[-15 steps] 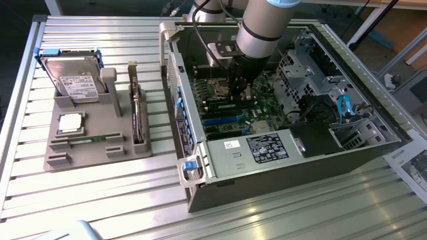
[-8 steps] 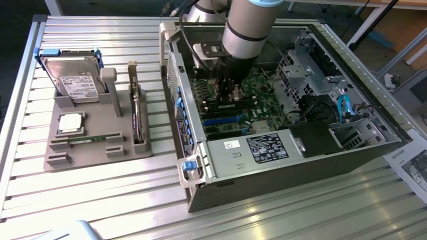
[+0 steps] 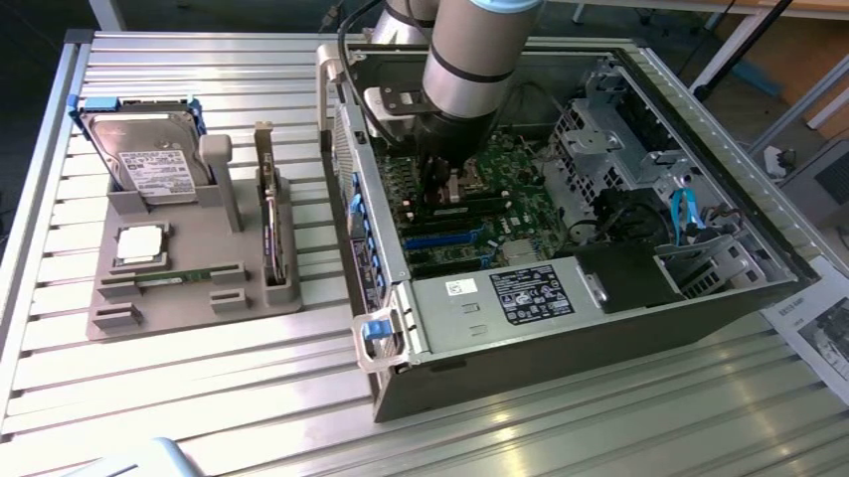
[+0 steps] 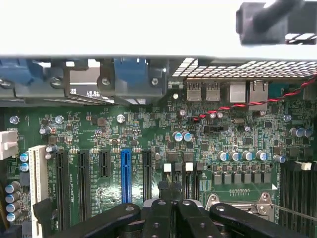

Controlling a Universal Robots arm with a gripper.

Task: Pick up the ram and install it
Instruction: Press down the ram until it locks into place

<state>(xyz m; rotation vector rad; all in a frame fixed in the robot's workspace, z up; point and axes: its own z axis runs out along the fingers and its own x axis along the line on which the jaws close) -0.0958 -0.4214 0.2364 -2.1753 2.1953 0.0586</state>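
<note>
Green PCB strip = the ram [image 3: 174, 277]. We see it standing on its long edge in a low slot near the front of the grey holder block [image 3: 186, 310], on the exterior view's left, well apart from the PC case [image 3: 743, 298]. Nothing is touching it, so it has not been picked up.

Same holder also carries:
- hard drive [image 3: 146, 159], upright at the back, blue side rails
- square silver processor [image 3: 142, 243], flat, between drive and ram
- dark expansion card [image 3: 269, 229], on edge along the holder's side nearest the case

Holder and case both sit on the ribbed alu table [image 3: 531, 427]. Case lies on its side, cover off, and the motherboard [image 3: 464, 209] is exposed.

Arm [image 3: 471, 60] reaches down into the case from above, over the middle of the board. In the wrist view we see the gripper [image 4: 171, 191] w/ both black fingers [image 4: 163, 198] pressed together and nothing between them. Tips hang over the board close to two dark slots w/ white end clips [image 4: 188, 178]. Those sit just beside a short black slot and the blue slot [image 4: 126, 176]. We cannot tell whether the tips touch the board.

PSU w/ label [image 3: 531, 293] sits at the near edge of the case. A blue cable [image 3: 683, 214] runs by the drive cage on the exterior view's right.
</note>
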